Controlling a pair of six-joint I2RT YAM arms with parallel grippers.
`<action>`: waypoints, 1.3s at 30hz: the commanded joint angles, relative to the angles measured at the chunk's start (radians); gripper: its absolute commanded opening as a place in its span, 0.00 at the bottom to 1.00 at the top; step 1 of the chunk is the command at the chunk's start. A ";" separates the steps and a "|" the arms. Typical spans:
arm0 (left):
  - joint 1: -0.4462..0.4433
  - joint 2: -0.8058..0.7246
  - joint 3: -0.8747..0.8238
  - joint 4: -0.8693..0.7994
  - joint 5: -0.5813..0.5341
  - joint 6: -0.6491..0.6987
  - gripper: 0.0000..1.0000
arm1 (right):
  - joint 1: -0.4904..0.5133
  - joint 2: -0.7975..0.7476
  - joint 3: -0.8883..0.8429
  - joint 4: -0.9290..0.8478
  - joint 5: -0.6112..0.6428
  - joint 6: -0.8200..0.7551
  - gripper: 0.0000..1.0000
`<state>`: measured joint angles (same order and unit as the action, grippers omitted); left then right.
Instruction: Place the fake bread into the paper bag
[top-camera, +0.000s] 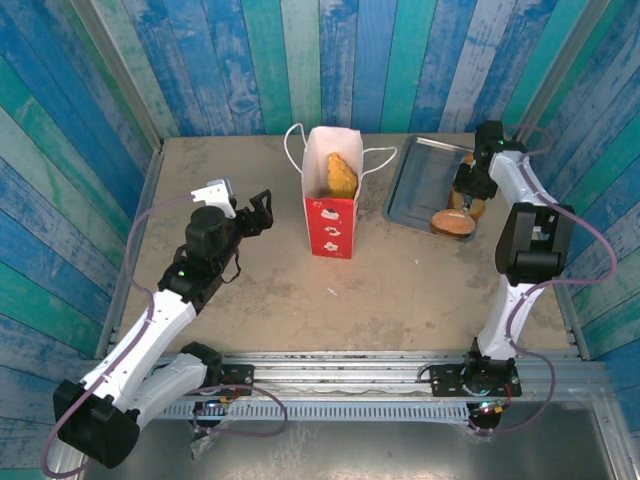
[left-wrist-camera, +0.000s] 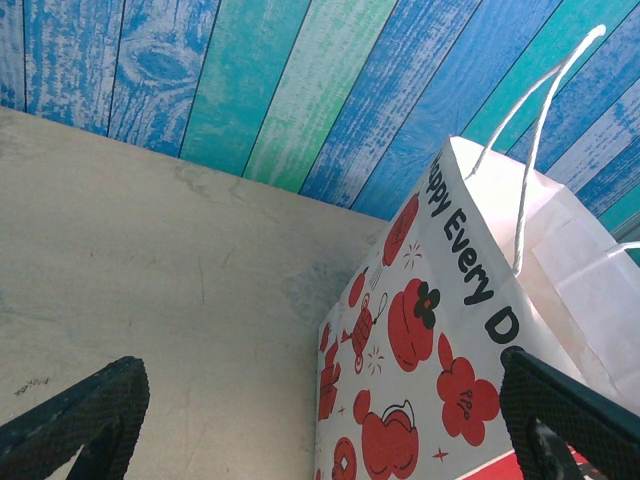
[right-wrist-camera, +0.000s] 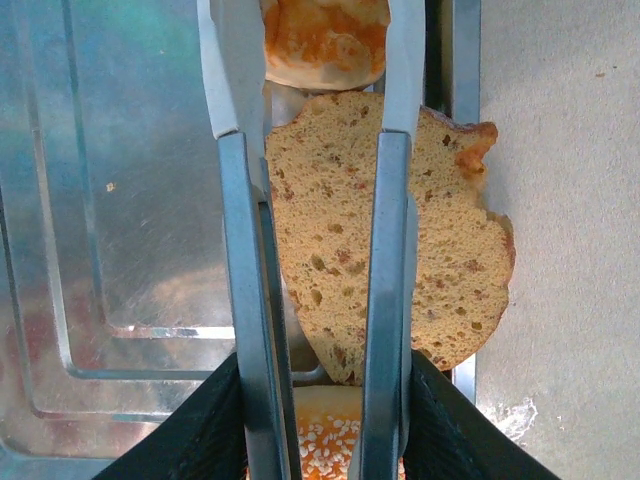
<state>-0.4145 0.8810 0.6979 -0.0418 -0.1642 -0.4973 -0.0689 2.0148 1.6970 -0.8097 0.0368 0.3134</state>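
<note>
A flat metal tray (top-camera: 408, 170) lies at the far right of the table (top-camera: 250, 290); the right gripper (right-wrist-camera: 325, 400) hangs over it, clamped on thin metal tongs (right-wrist-camera: 385, 250). The wrist view shows the two tong arms crossing a flat brown slice of fake bread (right-wrist-camera: 320, 250); whether they pinch it, I cannot tell. A sesame bun (top-camera: 452, 222) sits just near of the slice, and another golden piece (right-wrist-camera: 320, 40) just beyond it. From above, the paper bag (top-camera: 330, 225) stands upright in the middle, with one golden pastry (top-camera: 342, 175) inside its open mouth. The left gripper (top-camera: 258, 213) is just left of the bag, its fingers spread wide and holding nothing; its wrist camera shows the bag's red prints and dark lettering. The table is beige and scuffed; blue and green painted planks (top-camera: 200, 60) wall it.
</note>
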 joint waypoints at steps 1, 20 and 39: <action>-0.003 -0.023 0.006 -0.026 -0.012 0.007 0.94 | -0.007 -0.065 -0.008 -0.002 -0.025 -0.010 0.38; -0.003 0.006 0.090 -0.015 0.226 -0.076 0.95 | 0.015 -0.381 -0.112 0.068 -0.163 -0.055 0.38; -0.005 0.339 0.228 0.127 0.405 -0.301 0.83 | 0.274 -0.781 -0.140 0.072 -0.137 -0.015 0.38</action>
<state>-0.4145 1.1877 0.9054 0.0257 0.2291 -0.7471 0.1650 1.2770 1.5543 -0.7692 -0.1253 0.2817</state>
